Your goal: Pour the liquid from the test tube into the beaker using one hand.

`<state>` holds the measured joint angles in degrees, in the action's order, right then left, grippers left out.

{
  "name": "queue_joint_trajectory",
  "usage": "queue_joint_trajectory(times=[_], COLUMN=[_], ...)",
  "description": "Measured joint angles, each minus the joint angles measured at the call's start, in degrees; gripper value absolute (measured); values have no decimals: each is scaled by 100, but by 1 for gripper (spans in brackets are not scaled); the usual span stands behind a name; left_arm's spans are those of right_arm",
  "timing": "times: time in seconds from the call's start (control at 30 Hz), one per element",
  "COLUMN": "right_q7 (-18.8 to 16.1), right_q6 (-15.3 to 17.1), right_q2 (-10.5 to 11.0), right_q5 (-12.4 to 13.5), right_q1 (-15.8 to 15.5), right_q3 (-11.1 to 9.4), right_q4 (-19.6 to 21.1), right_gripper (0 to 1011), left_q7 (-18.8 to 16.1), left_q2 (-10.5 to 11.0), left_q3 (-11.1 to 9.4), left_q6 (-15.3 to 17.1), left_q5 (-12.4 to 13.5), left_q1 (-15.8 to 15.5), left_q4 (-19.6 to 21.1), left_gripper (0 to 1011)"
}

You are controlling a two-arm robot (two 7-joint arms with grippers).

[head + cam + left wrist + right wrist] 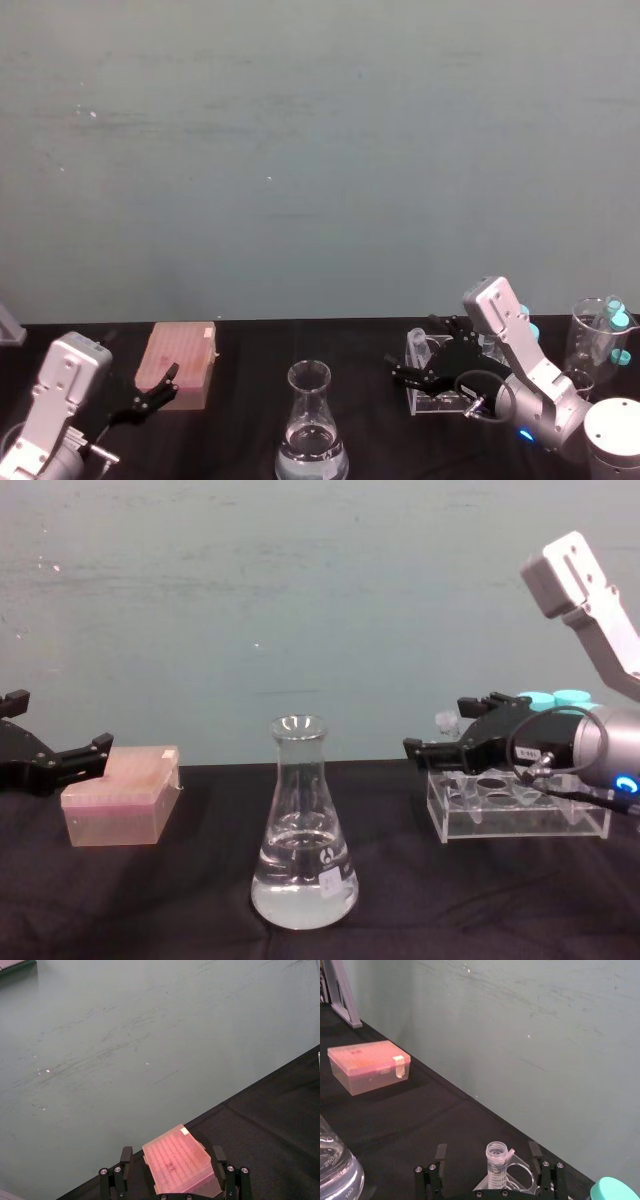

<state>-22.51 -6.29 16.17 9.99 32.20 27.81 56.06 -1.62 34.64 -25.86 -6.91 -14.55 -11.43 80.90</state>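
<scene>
The beaker (303,830) is a tall clear conical flask (308,430) at the table's front middle, with clear liquid (303,890) in its wide base. The slim clear test tube (496,1160) stands upright in a clear rack (520,805) at the right; I cannot tell whether it holds liquid. My right gripper (488,1151) is open around the tube, one finger on each side with a gap to both. In the chest view the tube's rim (446,723) shows just above the right gripper (440,742). My left gripper (150,395) hangs open at the left, beside a pink box.
A pink lidded box (120,800) lies at the left, in front of the left gripper (172,1157). Teal-capped tubes (555,697) stand in the rack, and a glass vessel (590,335) holds more at the far right. A grey-green wall backs the black table.
</scene>
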Motion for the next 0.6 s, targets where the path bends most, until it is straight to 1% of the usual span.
queue_joint_trajectory(times=[0.2,0.33,0.6], right_q7=[63,65,-6], right_q6=[139,186,180], right_q2=[-22,-40,-102], right_q5=[-147,-198,-278], right_q1=[-32,-51,-58], right_q3=[-52,-89,-163], right_q4=[58,74,38], right_gripper=[1000,1000,1000], left_q7=[0,0,0], left_q2=[0,0,0], left_q3=[0,0,0], left_q6=[0,0,0], left_q5=[0,0,0], left_q1=[0,0,0], left_q4=[0,0,0], left_gripper=[1000,1000,1000])
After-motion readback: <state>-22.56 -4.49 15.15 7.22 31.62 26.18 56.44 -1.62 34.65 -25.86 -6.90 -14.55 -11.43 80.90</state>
